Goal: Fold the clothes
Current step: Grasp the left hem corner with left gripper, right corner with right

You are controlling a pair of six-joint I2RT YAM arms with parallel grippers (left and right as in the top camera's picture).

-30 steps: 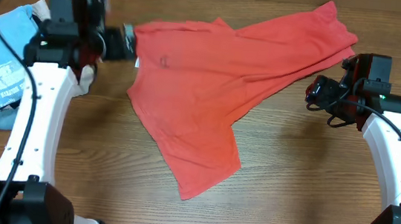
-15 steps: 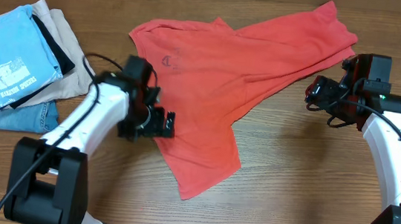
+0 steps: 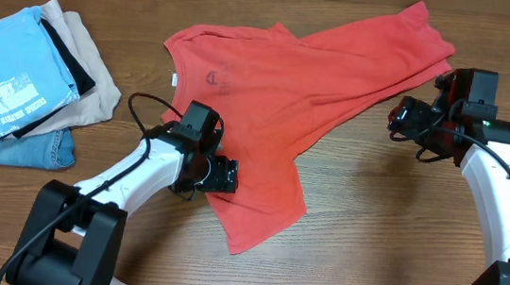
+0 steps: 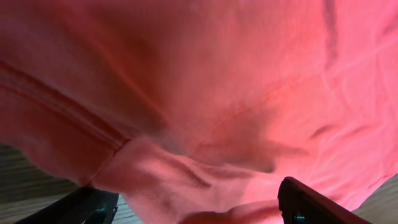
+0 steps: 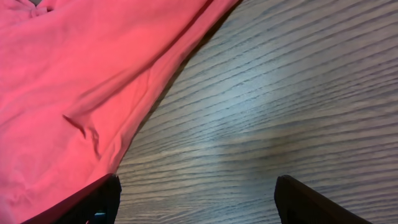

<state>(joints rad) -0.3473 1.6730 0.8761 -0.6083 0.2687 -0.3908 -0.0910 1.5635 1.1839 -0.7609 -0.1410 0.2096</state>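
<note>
At the table's (image 3: 368,240) far-left corner I count one stack (image 3: 59,108) of four folded garments, a light blue shirt (image 3: 10,79) on top. One red T-shirt (image 3: 279,98) lies rumpled and unfolded from the middle to the far-right corner. Of my two tools, the left tool (image 3: 223,179) sits at the shirt's near-left edge, spread, with cloth bunched in its gap. The right tool (image 3: 398,115) hangs spread over bare wood just beside the right hem. I judge this the first grasp. Next, pinch the fabric and pull the shirt flat.

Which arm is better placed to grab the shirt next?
Left, probably: the left gripper, open, sits over the red T-shirt's side edge; the right gripper hangs open over bare table.
</note>
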